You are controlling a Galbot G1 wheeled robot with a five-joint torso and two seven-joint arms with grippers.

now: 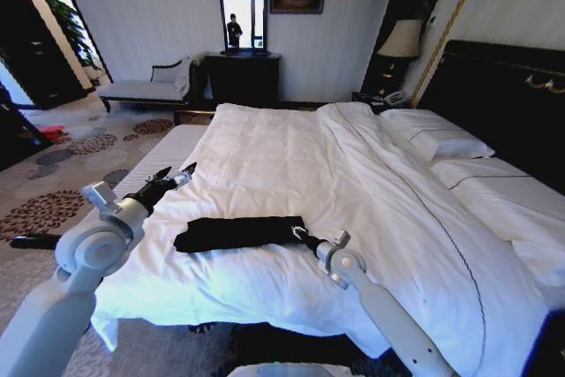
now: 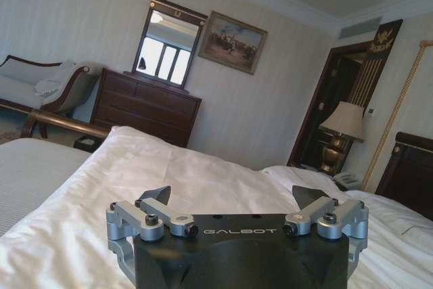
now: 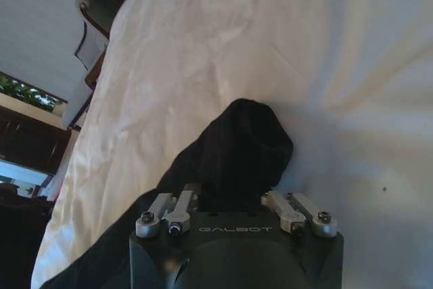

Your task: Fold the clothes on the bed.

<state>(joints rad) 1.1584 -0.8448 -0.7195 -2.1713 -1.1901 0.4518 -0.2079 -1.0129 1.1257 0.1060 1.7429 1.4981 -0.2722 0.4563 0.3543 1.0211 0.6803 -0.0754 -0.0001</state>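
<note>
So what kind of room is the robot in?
Most likely a hotel bedroom. There's a very big bed with white pillows, a bedside lamp with a telephone beside it, and a dresser under a mirror.

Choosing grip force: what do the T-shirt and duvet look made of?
T-shirt: soft matte black knit, probably cotton; it bunches limply at the right gripper. Duvet: white woven cloth, slight sheen, fine creases.

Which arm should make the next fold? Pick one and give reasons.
Probably the right. The right tool is already at one end of the black T-shirt, its jaws around a bunched edge in the right wrist view. The left tool hangs open above bare duvet on the bed, apart from the shirt.
</note>
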